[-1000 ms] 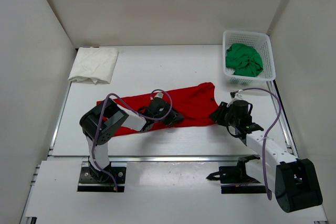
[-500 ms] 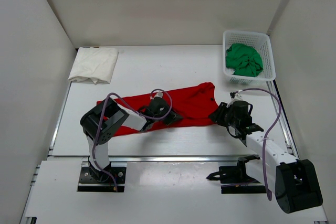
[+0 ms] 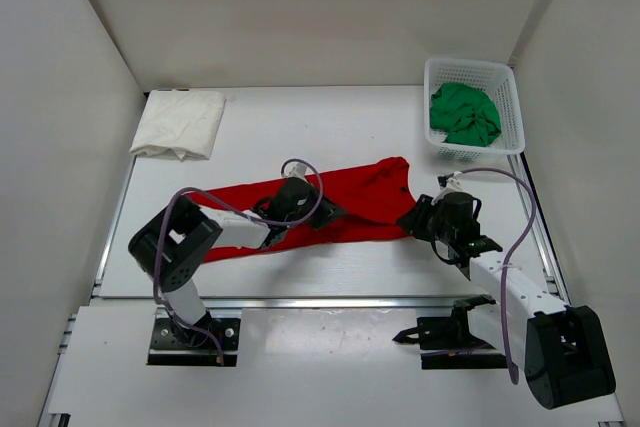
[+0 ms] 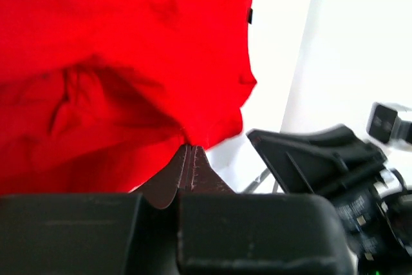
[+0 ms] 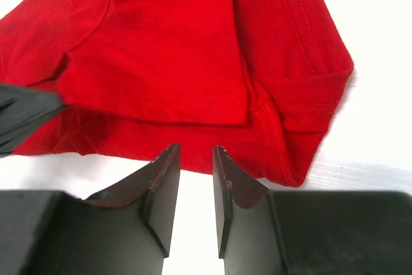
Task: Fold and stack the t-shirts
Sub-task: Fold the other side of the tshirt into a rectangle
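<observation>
The red t-shirt (image 3: 365,190) lies in a long strip across the middle of the table. My left gripper (image 3: 326,212) is at its near hem, and in the left wrist view the jaws (image 4: 188,149) are pressed together on a pinch of red cloth (image 4: 116,62), which bunches above the tips. My right gripper (image 3: 412,219) is just off the shirt's right end. Its fingers (image 5: 195,151) stand apart with the red shirt's edge showing between their tips. The cream-white t-shirt (image 3: 180,122) lies folded at the far left. The green t-shirt (image 3: 465,113) is crumpled in the basket.
A white mesh basket (image 3: 470,66) stands at the far right corner. White walls close in the table on the left, the right and the back. A metal rail (image 3: 320,299) runs along the near edge in front of the arm bases.
My left gripper has shut on the red shirt's near hem and shifted a little farther onto the cloth, its elbow swinging left. The right arm has not moved.
</observation>
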`<state>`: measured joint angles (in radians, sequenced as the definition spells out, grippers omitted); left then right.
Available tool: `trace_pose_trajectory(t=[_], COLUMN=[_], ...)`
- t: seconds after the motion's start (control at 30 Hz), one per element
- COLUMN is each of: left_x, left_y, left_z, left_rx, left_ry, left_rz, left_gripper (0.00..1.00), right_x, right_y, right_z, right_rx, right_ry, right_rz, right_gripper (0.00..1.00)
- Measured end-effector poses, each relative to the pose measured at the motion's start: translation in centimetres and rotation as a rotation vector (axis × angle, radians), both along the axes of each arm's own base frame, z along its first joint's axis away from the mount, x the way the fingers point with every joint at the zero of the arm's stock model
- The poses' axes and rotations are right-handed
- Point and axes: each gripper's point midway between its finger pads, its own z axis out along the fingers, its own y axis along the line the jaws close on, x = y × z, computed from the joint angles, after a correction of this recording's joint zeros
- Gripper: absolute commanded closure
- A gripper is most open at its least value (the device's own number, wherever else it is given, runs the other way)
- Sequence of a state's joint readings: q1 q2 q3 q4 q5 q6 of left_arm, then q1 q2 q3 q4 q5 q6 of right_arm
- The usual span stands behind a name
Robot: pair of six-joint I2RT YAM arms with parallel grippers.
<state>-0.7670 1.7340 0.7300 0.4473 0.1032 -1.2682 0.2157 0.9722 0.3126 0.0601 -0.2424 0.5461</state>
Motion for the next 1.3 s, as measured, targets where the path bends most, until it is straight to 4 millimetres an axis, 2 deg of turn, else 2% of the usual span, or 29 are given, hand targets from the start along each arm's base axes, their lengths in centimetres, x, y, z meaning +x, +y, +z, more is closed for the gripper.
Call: trace_pose_trajectory(t=[0.17,0.4,0.5,0.57,0.6,0.7,0.8,1.0,1.1,1.2,1.3], left_x=[-1.7,-3.8,-4.0,-4.0,-4.1,-4.2,-4.0,-3.5,-3.5,-3.6,-3.6], left_y=[1.9,4.6,4.6,4.4,4.3,4.6,4.7,4.7,4.5,4.4,4.3], left_z=[0.8,-1.4,-1.8,-2.2,-2.4,-3.1,-3.0,-2.3,-2.5,-2.8,-2.8], left_rx=[-0.009,0.023,0.012,0.001,-0.004,-0.006,-0.018,-0.046,-0.056,-0.055,-0.058], left_ry=[-0.011,0.047,0.061,0.074,0.082,0.101,0.1,0.083,0.083,0.092,0.089], left_rz=[-0.001,0.0,-0.015,-0.024,-0.027,-0.031,-0.028,-0.03,-0.038,-0.043,-0.047], left_gripper=[1.0,0.98,0.88,0.8,0.8,0.83,0.83,0.89,0.91,0.93,0.94], right_x=[0.1,-0.3,-0.1,0.8,1.6,4.4,6.5,6.2,6.6,7.1,7.6], right_y=[-0.4,-0.9,-0.5,-0.4,-0.3,0.0,0.5,1.7,2.2,2.3,2.2], right_z=[-0.6,-3.3,-3.2,-2.3,-1.7,-0.3,-0.4,-2.9,-3.4,-3.3,-3.2], right_rx=[-0.014,-0.038,-0.046,-0.043,-0.037,-0.02,-0.018,-0.03,-0.027,-0.021,-0.006], right_ry=[0.019,0.12,0.118,0.094,0.076,0.038,0.042,0.114,0.134,0.128,0.119], right_rz=[-0.019,-0.033,-0.025,-0.027,-0.028,-0.036,-0.032,0.009,0.022,0.025,0.023], right_gripper=[0.7,0.68,0.67,0.69,0.71,0.71,0.68,0.68,0.7,0.76,0.98])
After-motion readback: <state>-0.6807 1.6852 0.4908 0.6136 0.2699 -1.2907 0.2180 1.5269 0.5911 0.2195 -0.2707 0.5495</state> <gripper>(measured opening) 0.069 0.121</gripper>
